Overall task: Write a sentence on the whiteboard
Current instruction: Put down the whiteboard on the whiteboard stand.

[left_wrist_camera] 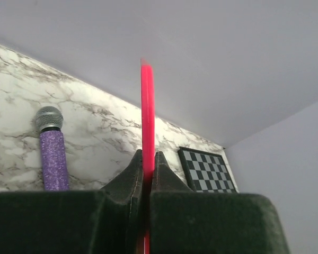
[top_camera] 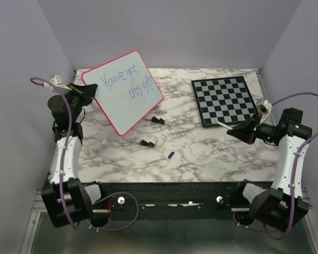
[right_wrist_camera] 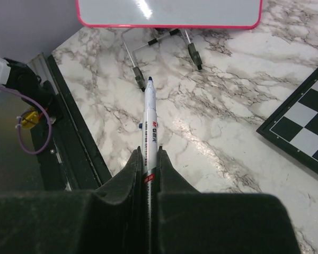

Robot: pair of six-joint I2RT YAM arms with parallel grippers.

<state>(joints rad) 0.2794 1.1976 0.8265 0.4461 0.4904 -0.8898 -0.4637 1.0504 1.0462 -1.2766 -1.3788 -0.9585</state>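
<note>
The whiteboard [top_camera: 124, 98], white with a pink-red rim, stands tilted at the back left of the marble table. The sentence [top_camera: 128, 82] runs across it in two lines of thin blue handwriting. My left gripper [top_camera: 87, 94] is shut on the board's left edge. In the left wrist view the rim [left_wrist_camera: 147, 106] shows edge-on, rising from between the closed fingertips of that gripper [left_wrist_camera: 147, 154]. My right gripper [right_wrist_camera: 150, 151] is shut on a white marker [right_wrist_camera: 149, 114], uncapped, blue tip pointing towards the whiteboard [right_wrist_camera: 169, 10]. This gripper [top_camera: 244, 130] hovers beside the chessboard, well apart from the whiteboard.
A grey-and-black chessboard [top_camera: 224, 100] lies at the back right. The board's wire stand legs with black feet [top_camera: 158, 120] reach onto the table. A small blue cap [top_camera: 170, 155] lies near the front middle. A purple glitter microphone [left_wrist_camera: 54, 153] lies behind the board.
</note>
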